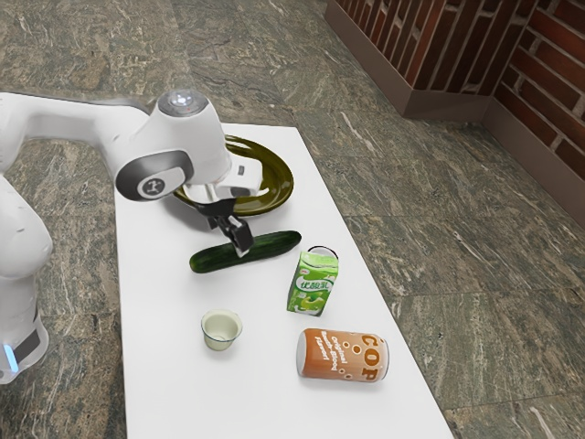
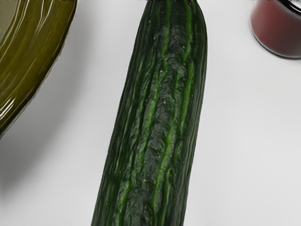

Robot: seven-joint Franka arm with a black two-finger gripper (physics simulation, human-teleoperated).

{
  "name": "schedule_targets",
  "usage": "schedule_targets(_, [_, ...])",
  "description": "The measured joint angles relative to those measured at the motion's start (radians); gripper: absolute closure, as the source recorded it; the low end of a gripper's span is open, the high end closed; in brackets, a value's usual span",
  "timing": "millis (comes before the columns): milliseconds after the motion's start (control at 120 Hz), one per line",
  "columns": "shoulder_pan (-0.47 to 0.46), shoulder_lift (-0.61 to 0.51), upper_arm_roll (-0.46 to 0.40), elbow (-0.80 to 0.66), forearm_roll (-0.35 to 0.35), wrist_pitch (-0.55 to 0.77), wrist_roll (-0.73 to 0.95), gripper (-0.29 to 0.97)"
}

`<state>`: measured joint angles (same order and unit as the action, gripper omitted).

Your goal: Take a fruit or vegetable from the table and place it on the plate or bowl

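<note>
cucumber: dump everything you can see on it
The cucumber is long, whole and dark green, with ridged, bumpy skin streaked in lighter green. It lies flat on the white table, slanted. It is beside the olive plate but apart from it, and one end is near the green carton. The gripper sits at its middle; whether it grips is unclear.

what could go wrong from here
The cucumber is long and round: gripped off-centre by the gripper, it may tilt or roll free when lifted. Its end lies near the carton, so a swing could tip that. The plate rim is close; a low carry might strike it.
</note>
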<state>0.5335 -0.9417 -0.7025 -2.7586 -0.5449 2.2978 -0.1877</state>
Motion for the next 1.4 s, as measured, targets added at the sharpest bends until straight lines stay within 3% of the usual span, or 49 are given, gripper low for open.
schedule_targets(1400, [0.016, 0.163, -0.036, -0.023, 0.001, 0.147, -0.009, 0.0])
